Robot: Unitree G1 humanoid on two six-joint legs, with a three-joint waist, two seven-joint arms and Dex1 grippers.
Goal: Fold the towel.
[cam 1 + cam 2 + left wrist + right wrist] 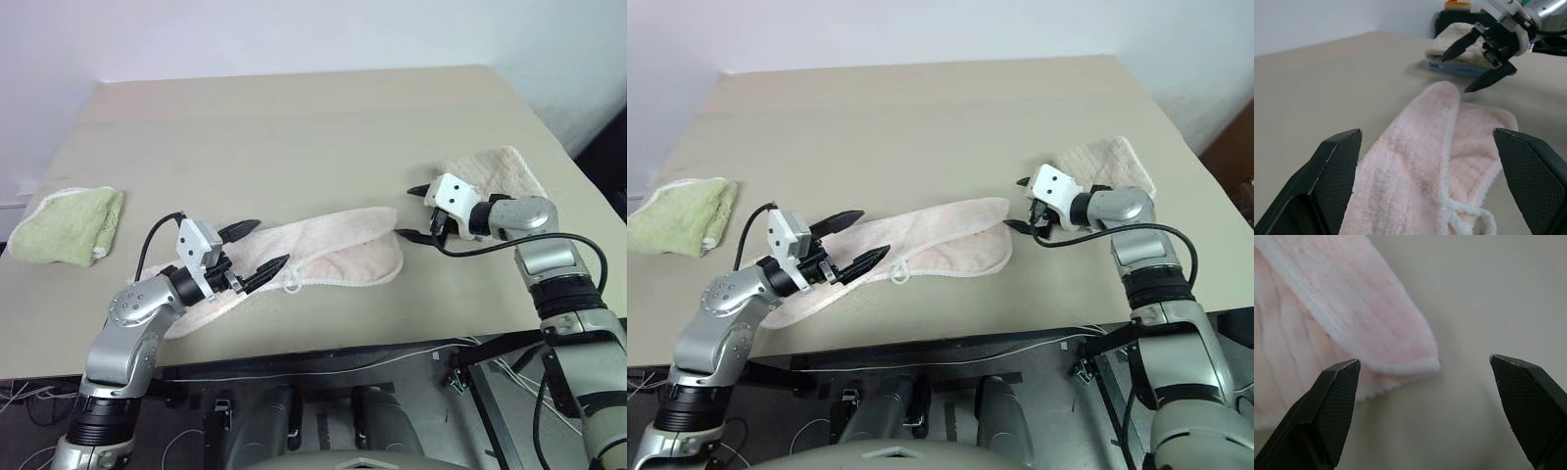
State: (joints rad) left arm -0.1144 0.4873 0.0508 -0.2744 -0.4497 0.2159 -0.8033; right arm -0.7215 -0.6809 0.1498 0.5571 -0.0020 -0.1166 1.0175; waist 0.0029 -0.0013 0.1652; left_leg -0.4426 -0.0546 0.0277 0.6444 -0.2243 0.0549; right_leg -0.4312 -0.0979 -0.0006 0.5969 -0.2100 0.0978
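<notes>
Two tools hovered wide open and empty over our desk [294, 127]: left tool [253, 250] above the towel [333, 253], right tool [415, 212] at its right end.

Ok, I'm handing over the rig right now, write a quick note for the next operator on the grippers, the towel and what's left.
Left gripper: open, empty, over the near-left end of the pink towel.
Right gripper: open, empty, just off the towel's right end.
Towel: lies long across the front of the table, loosely doubled along its length.
Green towel far left and beige towel on the right are not part of the job.
Done: no tidy fold visible. Left: grasp the ends and fold.
</notes>
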